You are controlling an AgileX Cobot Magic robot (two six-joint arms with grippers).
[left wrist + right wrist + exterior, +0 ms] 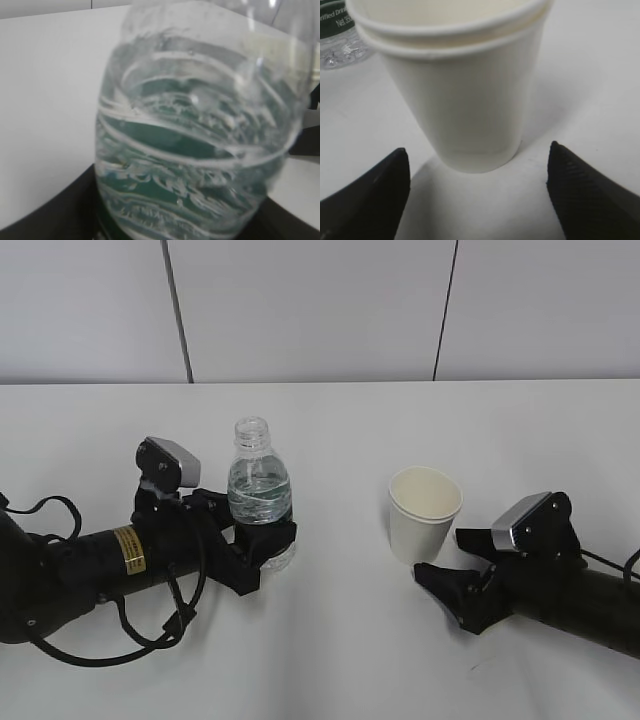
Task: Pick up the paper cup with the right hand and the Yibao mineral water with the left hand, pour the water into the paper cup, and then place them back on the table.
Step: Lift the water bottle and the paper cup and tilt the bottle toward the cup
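Item 1, nearest: the right hand (pixel 448 565). One plain black gripper, lying low on the table (pixel 340 660), just in front of and to the right of the paper cup. Its jaws are spread wide, one tip to each side of the cup's base in the right wrist view, with bare table seen between each tip and the cup wall. Nothing is grasped.

Item 2: the paper cup (pixel 424 513). Counted as one, though a doubled rim is seen in the right wrist view (pixel 455 75), so a nested pair cannot be ruled out. It stands upright on the table.

Item 3: the left hand (pixel 262 540). One gripper, on the arm with the yellow band, well to the left of the cup. Its jaws are set around the lower body of the bottle, apparently grasping it; the bottle's base appears to rest on the table.

Item 4: the Yibao mineral water (pixel 261 495). One bottle, upright, uncapped, partly filled.

Handling note: the step in hand is judged to be the cup grasp. The right jaws should be advanced until the cup sits centred between them, then closed gently at mid-height, so the thin wall is not crushed or tipped.
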